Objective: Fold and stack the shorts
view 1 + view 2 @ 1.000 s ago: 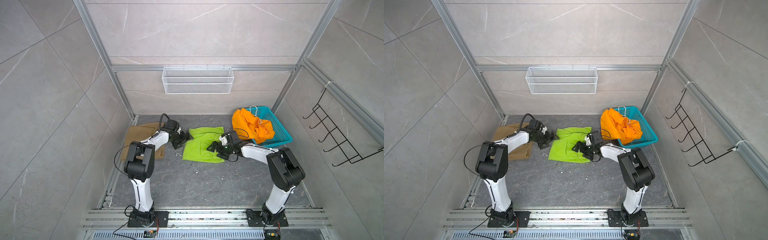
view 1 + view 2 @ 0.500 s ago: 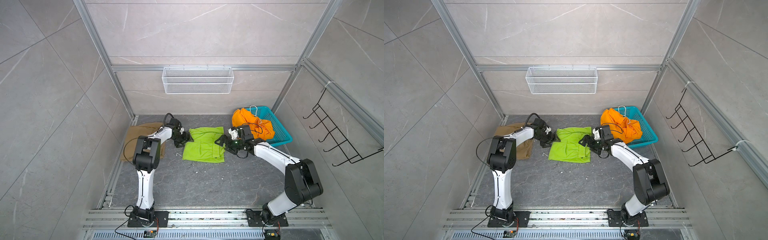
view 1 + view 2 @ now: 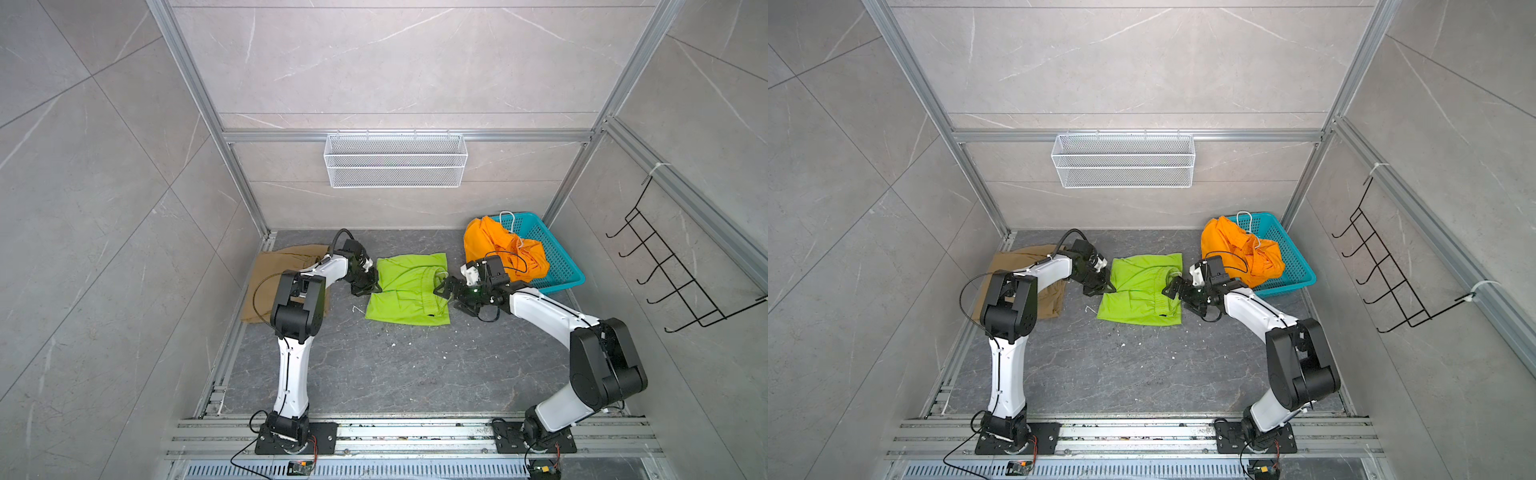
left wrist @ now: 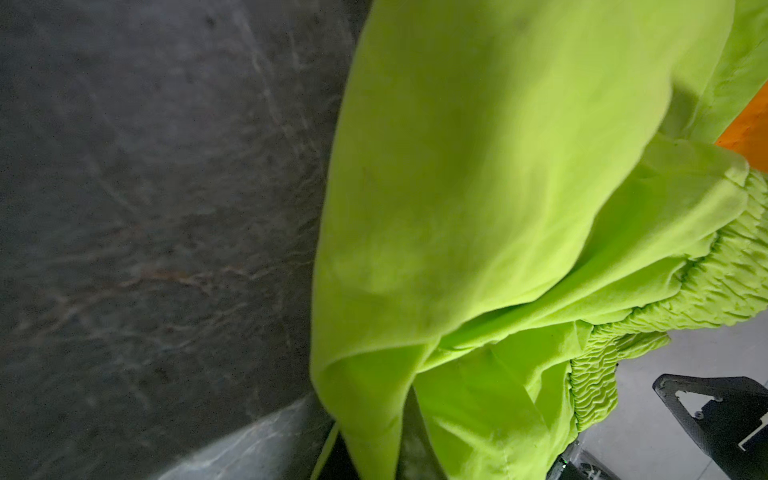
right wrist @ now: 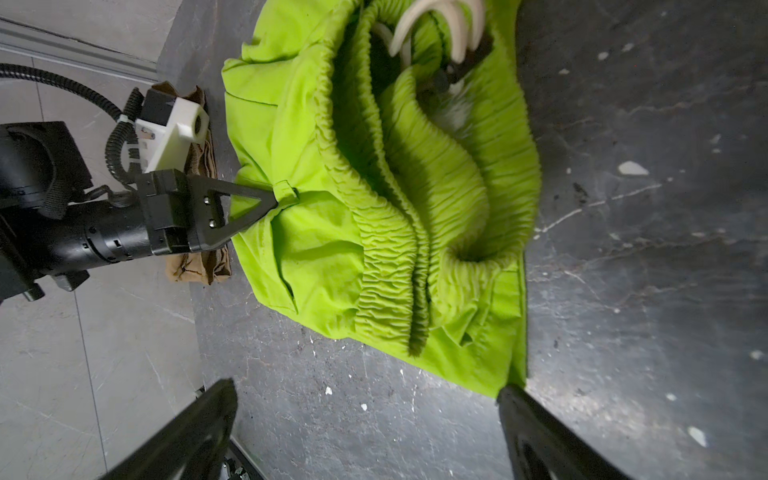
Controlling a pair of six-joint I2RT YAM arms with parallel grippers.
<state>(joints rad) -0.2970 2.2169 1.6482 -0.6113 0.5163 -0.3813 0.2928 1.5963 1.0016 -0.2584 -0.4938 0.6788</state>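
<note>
The lime green shorts [image 3: 409, 291] [image 3: 1142, 291] lie flat on the dark floor between my arms. My left gripper [image 3: 372, 286] [image 3: 1108, 286] is shut on a pinch of their left edge, which the right wrist view shows at its tip [image 5: 276, 197]; in the left wrist view the green cloth [image 4: 478, 187] runs down between the jaws. My right gripper [image 3: 446, 293] [image 3: 1177, 293] [image 5: 365, 390] stands open just off the gathered waistband side, empty. The khaki shorts [image 3: 270, 270] [image 3: 1009, 266] lie folded at the left. The orange shorts [image 3: 498, 249] [image 3: 1237, 249] are heaped on the basket.
A teal plastic basket [image 3: 561, 266] [image 3: 1291, 262] stands at the back right corner. A white wire basket [image 3: 395, 160] hangs on the back wall and a black hook rack [image 3: 665, 270] on the right wall. White crumbs dot the floor.
My left gripper has shut on the green shorts' left edge. Both arms have changed posture, while the right gripper stays open beside the waistband.
</note>
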